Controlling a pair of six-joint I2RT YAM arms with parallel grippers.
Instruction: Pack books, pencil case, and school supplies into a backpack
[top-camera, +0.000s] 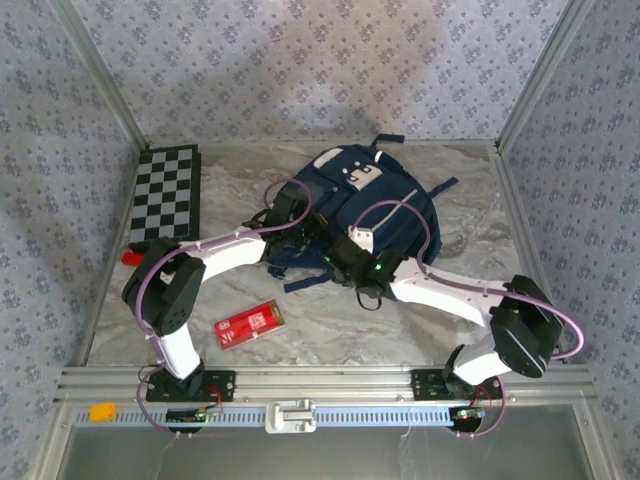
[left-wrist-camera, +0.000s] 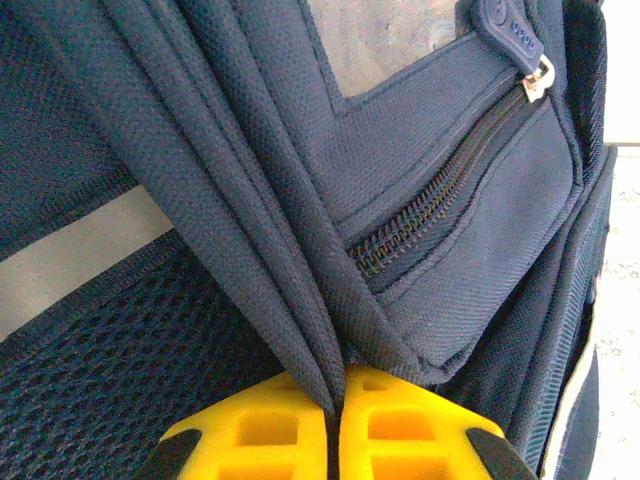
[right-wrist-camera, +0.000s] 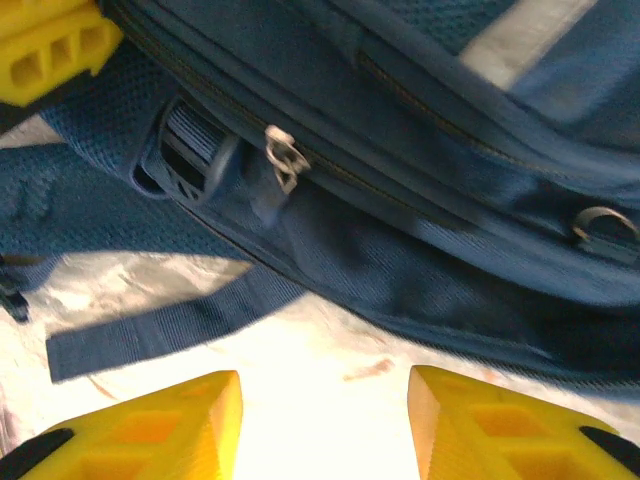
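The navy backpack (top-camera: 375, 200) lies at the middle back of the table. My left gripper (top-camera: 298, 215) is at its left side, and its yellow jaws (left-wrist-camera: 335, 405) are shut on a pinched fold of the backpack's fabric (left-wrist-camera: 250, 200), beside a closed zipper (left-wrist-camera: 440, 190). My right gripper (top-camera: 338, 245) hovers at the bag's near edge and stands open (right-wrist-camera: 325, 405) over bare table, just short of a zipper pull (right-wrist-camera: 283, 155) and a loose strap (right-wrist-camera: 160, 325). The red pencil case (top-camera: 250, 322) lies flat near the front left. The books are out of view.
A black-and-white chequered board (top-camera: 165, 192) lies at the back left, with a tiny red block (top-camera: 130, 257) at its near corner. A small orange piece (top-camera: 102, 411) sits on the front rail. Metal frame posts and patterned walls enclose the table.
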